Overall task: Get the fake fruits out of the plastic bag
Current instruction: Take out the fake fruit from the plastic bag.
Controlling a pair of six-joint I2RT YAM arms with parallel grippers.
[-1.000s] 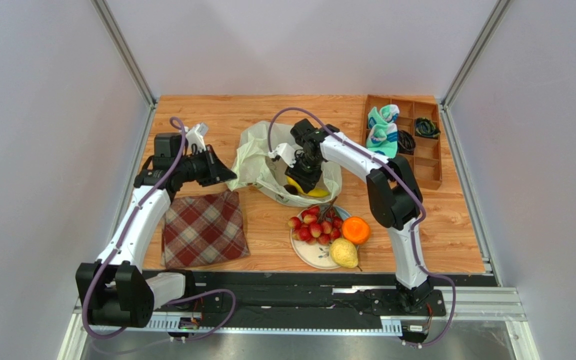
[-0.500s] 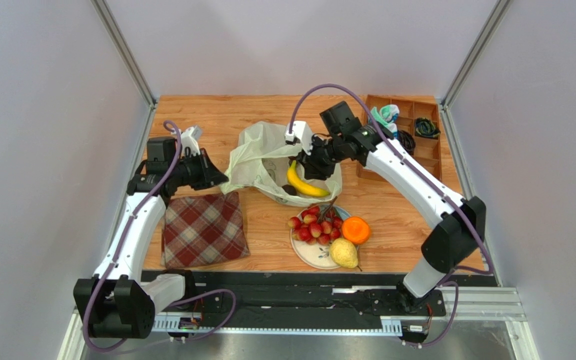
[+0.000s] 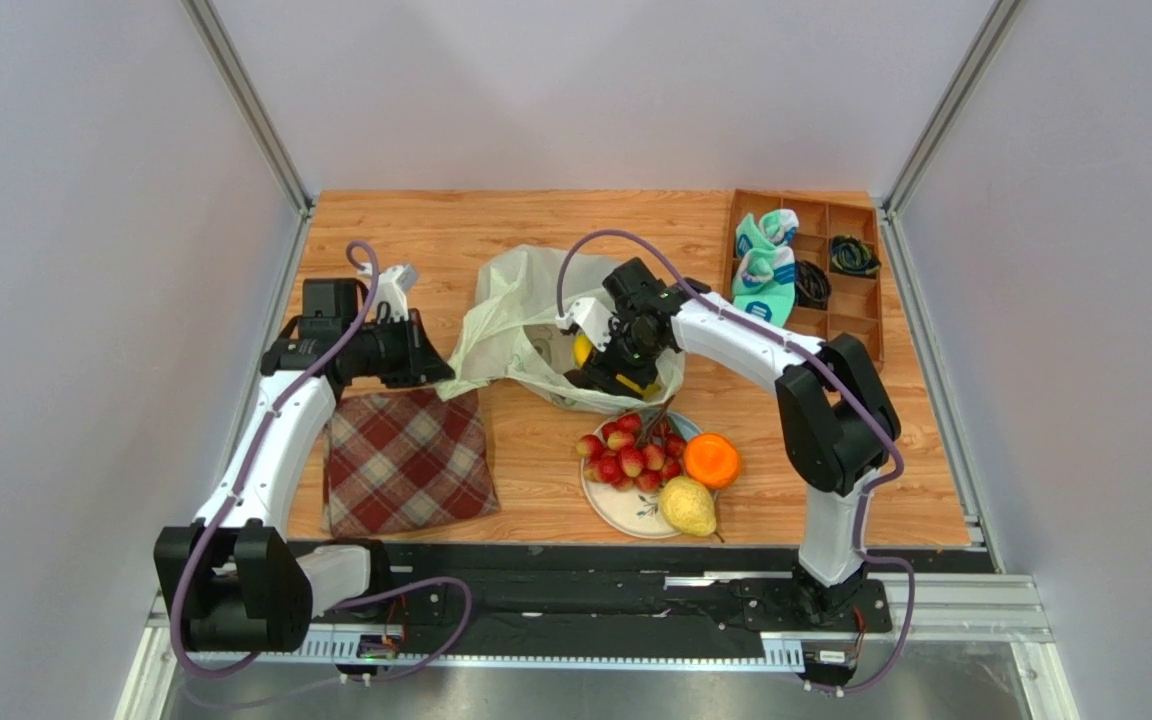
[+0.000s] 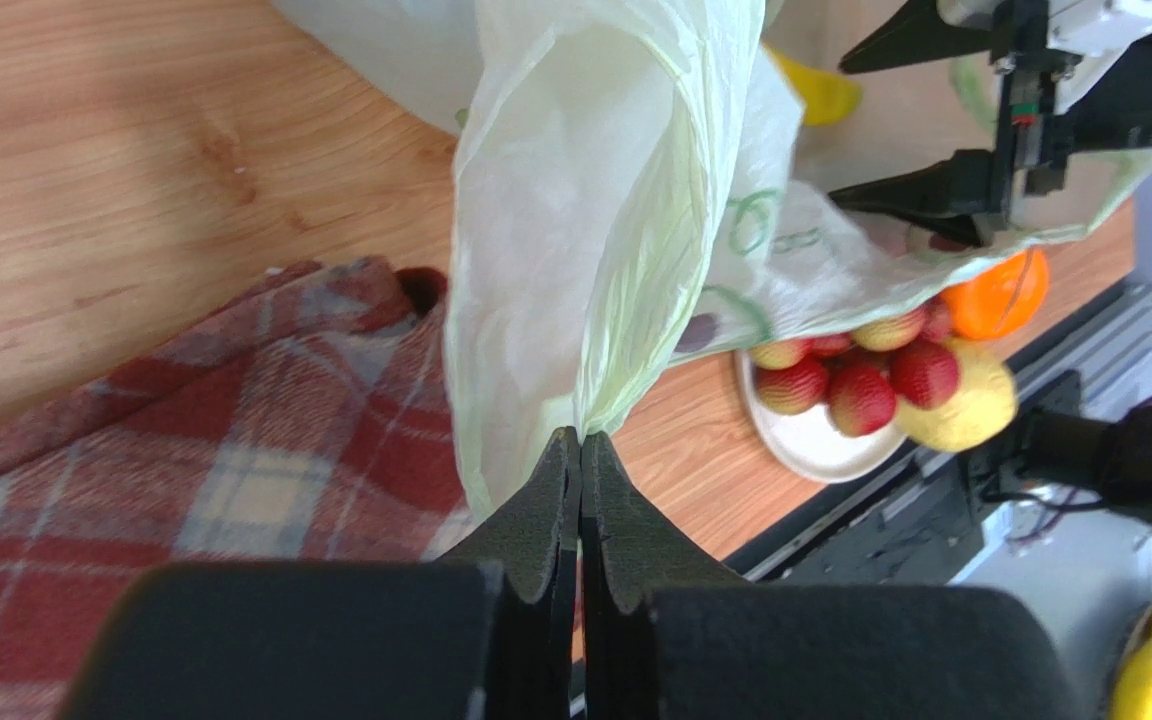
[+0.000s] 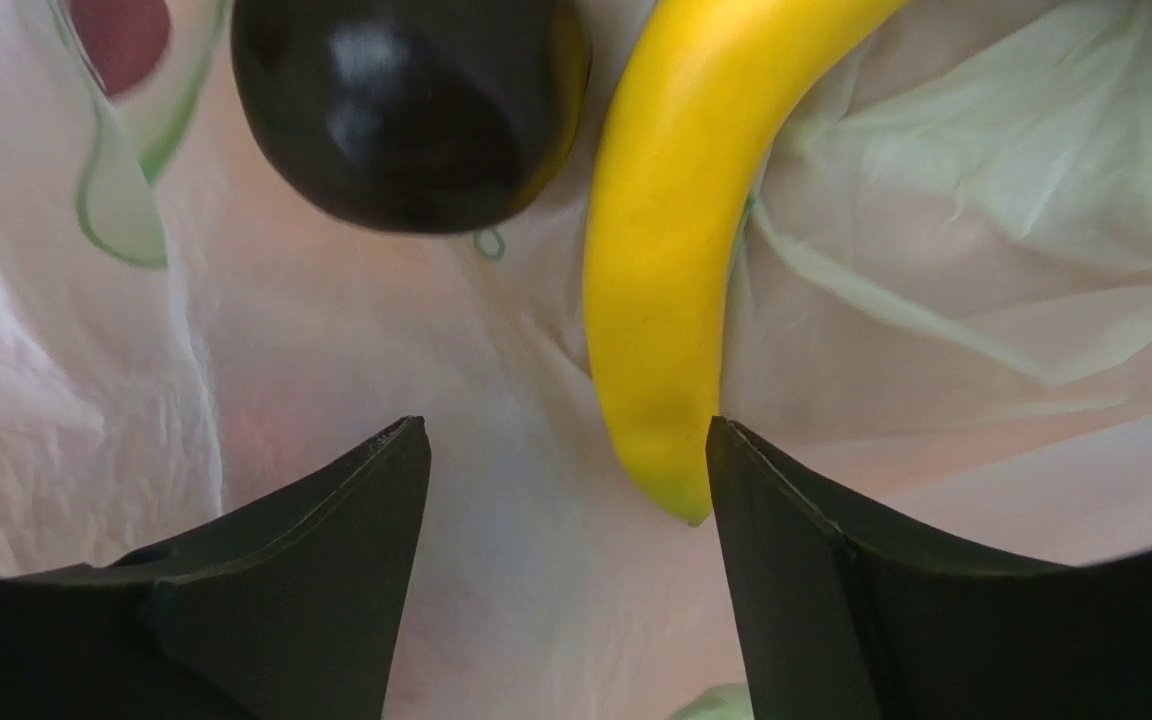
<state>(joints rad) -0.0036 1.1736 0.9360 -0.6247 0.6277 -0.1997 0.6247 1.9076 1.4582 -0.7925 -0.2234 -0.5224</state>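
Now, banana pick inside plastic bag [image 3: 512, 305], mid-table. Your right tool [image 5: 560, 450] sits in bag mouth, fingers apart, empty. Banana [image 5: 695, 195] tip lies between fingers, close to right one. Shift until curved body sits between fingers; close across width, avoid catching film. Long axis seems far-left to near-right, tip toward tool; plum [image 5: 402, 98] alongside. Left tool [image 4: 579, 450] clamped on bag edge.

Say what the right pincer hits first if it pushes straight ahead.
Most likely the inner film of the plastic bag, straight ahead of the open right pincer. The banana tip sits just to one side, the dark plum farther ahead. Depth is hard to judge.
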